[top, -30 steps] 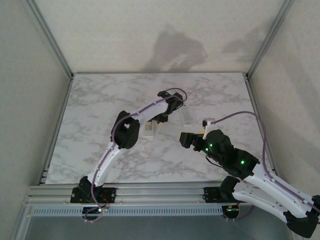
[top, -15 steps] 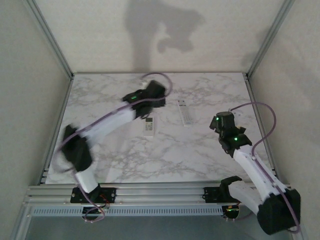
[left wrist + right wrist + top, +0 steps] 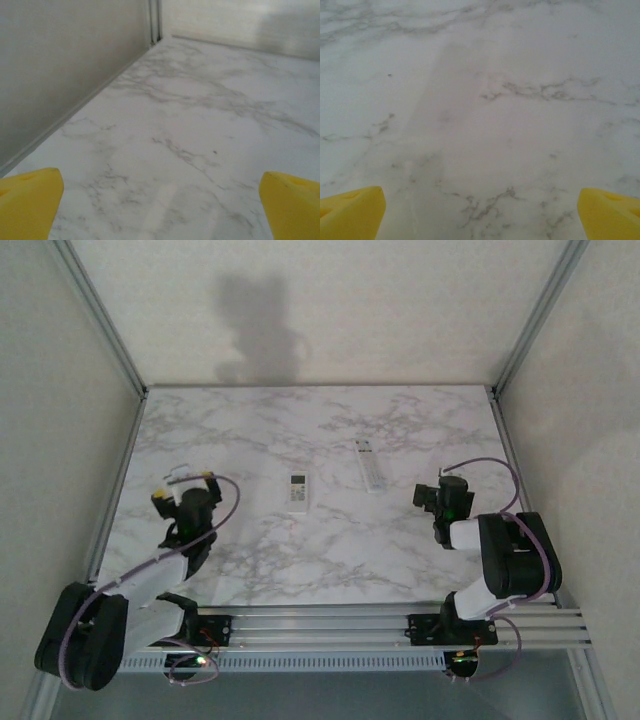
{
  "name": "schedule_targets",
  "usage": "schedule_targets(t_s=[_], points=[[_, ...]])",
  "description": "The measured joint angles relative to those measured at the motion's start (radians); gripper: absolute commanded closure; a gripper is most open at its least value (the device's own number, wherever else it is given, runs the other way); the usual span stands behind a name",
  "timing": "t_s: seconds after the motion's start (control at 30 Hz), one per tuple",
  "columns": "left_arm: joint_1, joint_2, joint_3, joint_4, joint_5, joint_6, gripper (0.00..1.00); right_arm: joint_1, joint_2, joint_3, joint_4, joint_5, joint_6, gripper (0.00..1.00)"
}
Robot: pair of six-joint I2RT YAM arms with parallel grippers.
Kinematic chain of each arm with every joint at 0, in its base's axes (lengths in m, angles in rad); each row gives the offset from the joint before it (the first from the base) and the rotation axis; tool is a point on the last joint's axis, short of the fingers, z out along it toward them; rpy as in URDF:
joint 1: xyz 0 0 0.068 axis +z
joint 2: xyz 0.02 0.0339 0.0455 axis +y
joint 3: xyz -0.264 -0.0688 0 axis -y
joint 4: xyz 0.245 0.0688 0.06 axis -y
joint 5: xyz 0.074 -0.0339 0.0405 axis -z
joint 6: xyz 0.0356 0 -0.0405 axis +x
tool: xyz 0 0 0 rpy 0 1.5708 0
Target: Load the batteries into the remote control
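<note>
Nearest of all, the aluminium rail [image 3: 320, 622] at the table edge carried both arm bases, well nearer than the short white remote control [image 3: 299, 492]. Each arm was folded back on itself, the left arm [image 3: 130, 590] to the left of that remote and the right arm [image 3: 505, 560] to its right.

Further in, the left gripper [image 3: 187, 483] sat well to the left of the short remote, at about the same depth. In the left wrist view the left gripper [image 3: 160, 210] had its yellow fingertips [image 3: 30, 200] spread wide, with bare marble between them. The right gripper [image 3: 440, 492] sat well to the right of the short remote, also level with it. In the right wrist view the right gripper [image 3: 480, 215] was likewise spread wide, its yellow fingertips [image 3: 350, 212] at the two lower corners over bare marble.

The short remote lay flat on the marble table [image 3: 250, 430], touched by neither gripper. Whether the batteries were inside it could not be told from above. A long slim remote [image 3: 369, 464] lay just right of the short one and a little farther back, lengthwise, apart from it.

Beyond the short remote rose the pale back wall [image 3: 400, 310], marked by a dark shadow [image 3: 255, 325]
</note>
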Motion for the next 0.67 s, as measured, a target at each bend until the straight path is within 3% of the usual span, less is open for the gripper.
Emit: schedule_targets(t_s=[0.1, 0.2, 0.27, 0.33, 0.67], points=[[0.154, 0.084, -0.111, 0.263, 0.124, 0.005, 0.00, -0.002, 0.000, 0.006, 0.068, -0.045, -0.019, 0.01], [0.232, 0.278, -0.095, 0.409, 0.232, 0.005, 0.00, -0.002, 0.000, 0.010, 0.100, -0.076, -0.032, 0.01], [0.237, 0.426, -0.057, 0.534, 0.291, 0.010, 0.01, -0.002, 0.000, 0.011, 0.111, -0.085, -0.038, 0.01], [0.236, 0.471, -0.039, 0.567, 0.337, 0.013, 0.00, -0.002, 0.000, 0.012, 0.115, -0.100, -0.042, 0.01], [0.236, 0.470, -0.034, 0.650, 0.406, 0.014, 0.00, -0.005, 0.000, 0.012, 0.115, -0.157, -0.054, 0.01]])
